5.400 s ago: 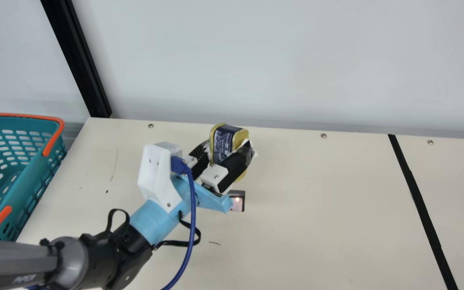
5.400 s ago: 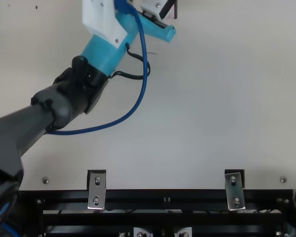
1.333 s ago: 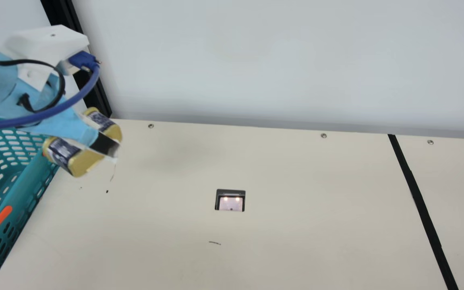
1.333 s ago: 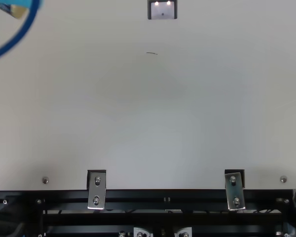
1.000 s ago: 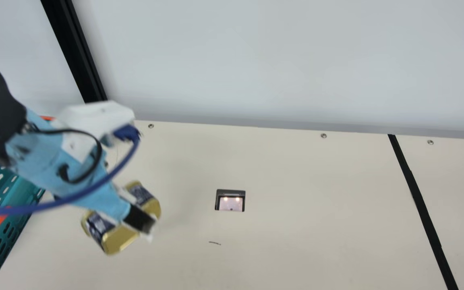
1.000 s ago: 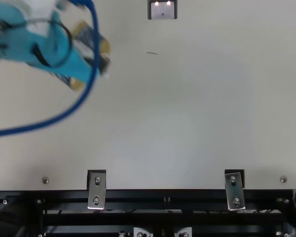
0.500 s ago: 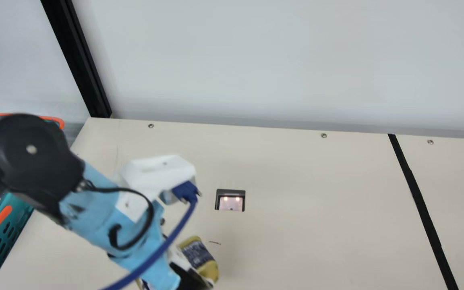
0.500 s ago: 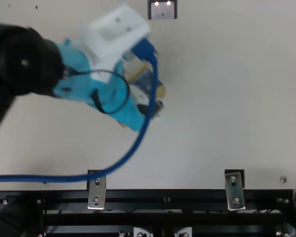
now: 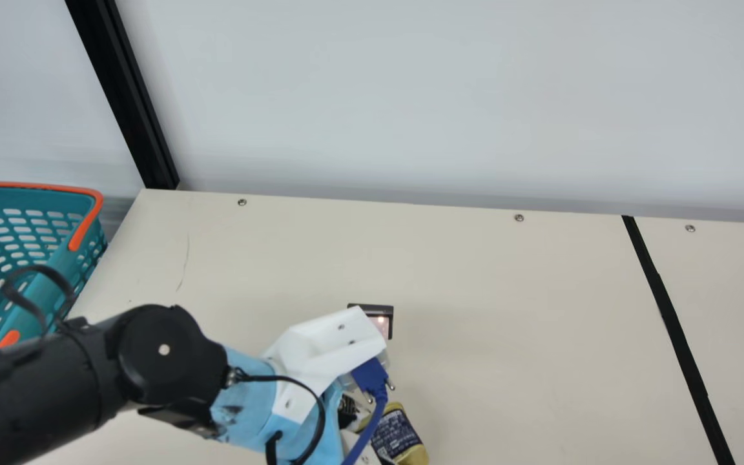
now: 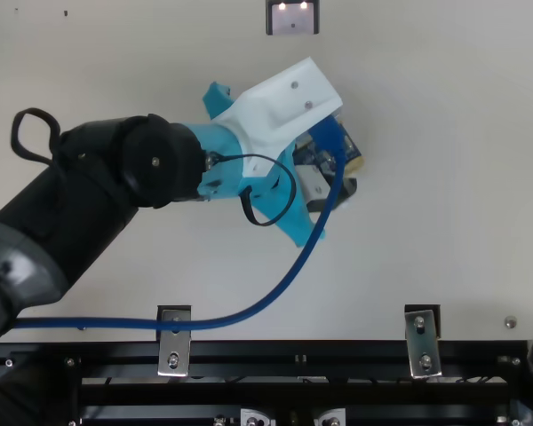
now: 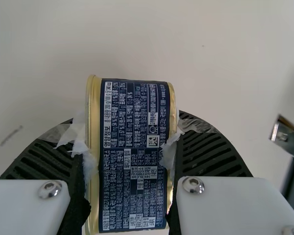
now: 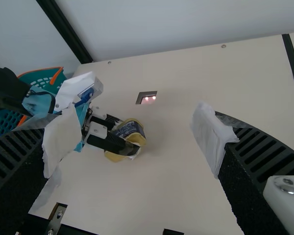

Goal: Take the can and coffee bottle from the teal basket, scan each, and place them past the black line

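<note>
My left gripper (image 10: 336,177) is over the table's near middle in the top view, partly behind its blue cable. In the left wrist view my left gripper (image 11: 130,166) is shut on the gold-rimmed, dark-blue-labelled can (image 11: 134,152). That can (image 9: 396,431) pokes out at the main view's bottom edge, nearer the table's front than the scanner (image 9: 382,321). My right gripper (image 12: 132,147) stands open, nothing between its fingertips; the left gripper and can appear farther off. The teal basket (image 9: 55,271) is at the far left, the black line (image 9: 675,329) at the right.
A dark upright post (image 9: 123,97) rises at the table's back left corner. Metal brackets (image 10: 174,342) and a black rail (image 10: 302,358) run along the table's front edge. The left arm spans the table's left part, its cable looping toward the front edge.
My left gripper, holding the can, has swung from the scanner to beside the basket, then right and toward the table's front. Its wrist has turned too. The basket stayed in place.
</note>
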